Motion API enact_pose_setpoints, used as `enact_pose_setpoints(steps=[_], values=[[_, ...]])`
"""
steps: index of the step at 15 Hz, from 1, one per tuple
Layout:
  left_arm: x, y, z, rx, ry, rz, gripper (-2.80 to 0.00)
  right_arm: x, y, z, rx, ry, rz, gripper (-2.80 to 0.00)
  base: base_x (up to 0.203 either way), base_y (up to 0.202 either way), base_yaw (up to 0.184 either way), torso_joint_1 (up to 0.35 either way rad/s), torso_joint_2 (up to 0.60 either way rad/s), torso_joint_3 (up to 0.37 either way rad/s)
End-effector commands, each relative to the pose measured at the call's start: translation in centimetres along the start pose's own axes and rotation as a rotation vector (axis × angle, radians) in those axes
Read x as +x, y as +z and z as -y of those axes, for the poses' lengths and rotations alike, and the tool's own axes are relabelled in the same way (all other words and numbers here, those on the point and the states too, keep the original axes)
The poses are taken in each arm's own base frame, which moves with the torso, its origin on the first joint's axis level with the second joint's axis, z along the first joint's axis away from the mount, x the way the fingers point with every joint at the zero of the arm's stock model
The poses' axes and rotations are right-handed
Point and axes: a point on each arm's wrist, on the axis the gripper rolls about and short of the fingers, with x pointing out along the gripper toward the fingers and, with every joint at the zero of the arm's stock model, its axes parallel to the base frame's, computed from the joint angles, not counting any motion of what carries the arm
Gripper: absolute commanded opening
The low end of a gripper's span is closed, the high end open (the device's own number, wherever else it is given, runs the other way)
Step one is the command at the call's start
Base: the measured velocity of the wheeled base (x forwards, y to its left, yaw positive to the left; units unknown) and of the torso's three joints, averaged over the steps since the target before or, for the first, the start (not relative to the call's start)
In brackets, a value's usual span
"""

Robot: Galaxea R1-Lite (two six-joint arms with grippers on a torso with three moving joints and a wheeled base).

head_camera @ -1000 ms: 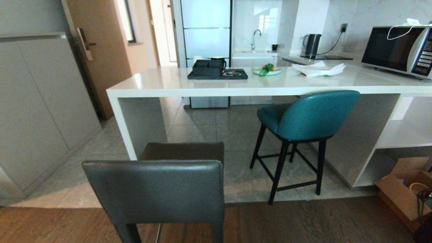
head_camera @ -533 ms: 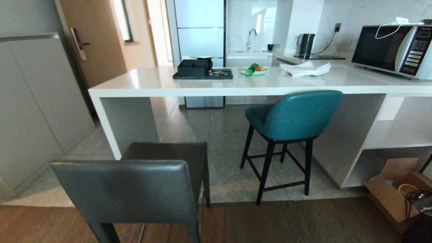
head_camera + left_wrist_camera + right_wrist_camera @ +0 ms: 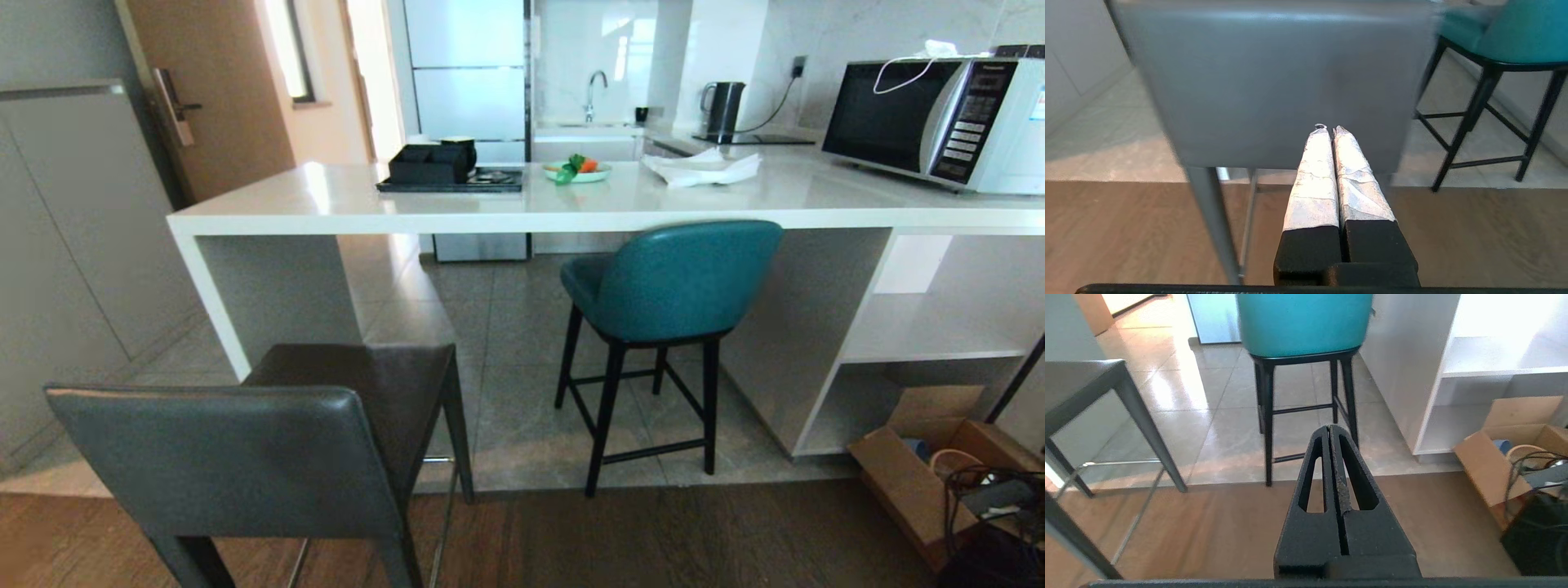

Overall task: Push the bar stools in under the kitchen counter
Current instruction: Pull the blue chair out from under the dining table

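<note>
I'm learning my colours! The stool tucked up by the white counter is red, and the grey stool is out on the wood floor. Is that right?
Not quite. The stool by the kitchen counter is teal, not red; the head view shows it. The grey stool does stand farther out, its back legs on the wood floor.

A home kitchen: a microwave (image 3: 931, 114) is sitting on a glossy white worktop (image 3: 457, 214), a kettle (image 3: 722, 108) and sink tap (image 3: 595, 91) are standing behind, and bar stools (image 3: 665, 306) are waiting on tile and wood flooring.
</note>
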Motion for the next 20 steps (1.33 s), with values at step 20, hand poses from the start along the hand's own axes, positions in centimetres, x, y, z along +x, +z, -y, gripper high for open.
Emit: enact_pose_setpoints(steps=[20], values=[[0.02, -0.08, 0.00, -0.001, 0.003, -0.002, -2.80, 0.04, -0.12, 0.00, 0.000, 0.000, -0.006, -2.80, 0.000, -0.194, 0.002, 0.003, 0.00, 0.003]])
